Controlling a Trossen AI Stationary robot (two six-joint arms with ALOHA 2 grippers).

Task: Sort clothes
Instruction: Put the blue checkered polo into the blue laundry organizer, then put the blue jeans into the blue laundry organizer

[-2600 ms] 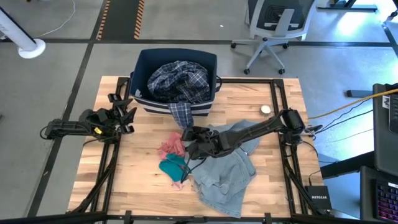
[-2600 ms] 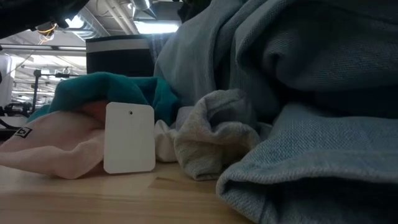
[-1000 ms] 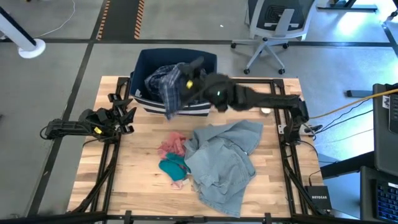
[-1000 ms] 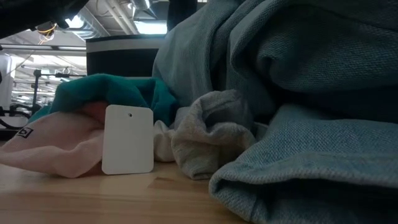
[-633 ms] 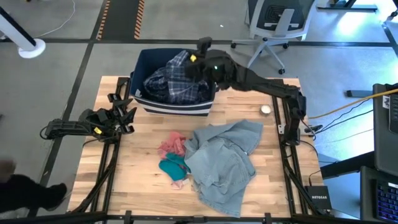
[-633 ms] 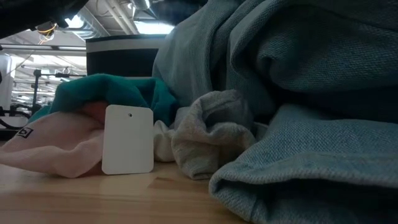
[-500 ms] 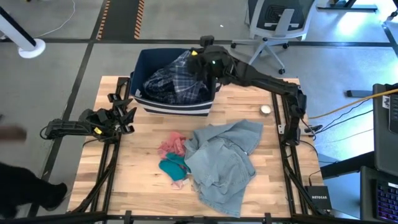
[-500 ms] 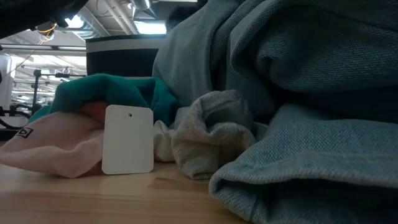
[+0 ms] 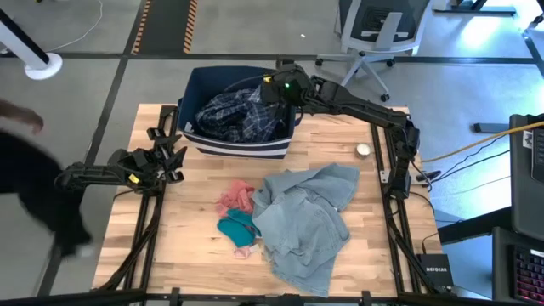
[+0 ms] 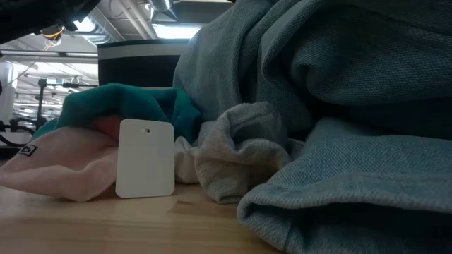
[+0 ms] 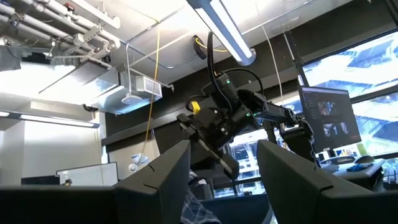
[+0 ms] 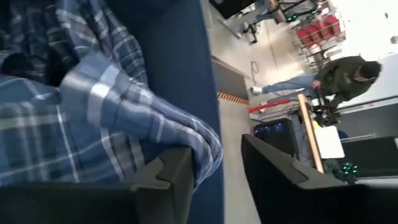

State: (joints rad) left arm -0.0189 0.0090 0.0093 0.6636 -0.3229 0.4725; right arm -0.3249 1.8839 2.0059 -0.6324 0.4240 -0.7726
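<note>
The right gripper (image 9: 274, 87) hangs over the far right corner of the navy fabric bin (image 9: 206, 143), and in the right wrist view its jaws stand parted, holding nothing, with a fold of the navy-white plaid shirt (image 12: 118, 118) lying just below and between them, so the shirt looks released. That shirt (image 9: 238, 115) now lies heaped inside the bin, directly under the jaws. What is left to sort lies well behind those jaws, back toward the near side of the desk (image 9: 195, 255): the pale blue-grey denim piece (image 9: 306, 217), spread with its long axis running from the desk's middle toward the near edge, with the pink piece (image 9: 234, 198) and the teal piece (image 9: 236, 227) touching its left side. The right arm, reaching across, is probably the nearer to the denim. The left gripper (image 9: 174, 153) waits at the left edge, its jaws part open and empty. A second ago a fold of the plaid shirt hung from the right jaws over the bin's front edge; since then it has gone in and the jaws have opened.
</note>
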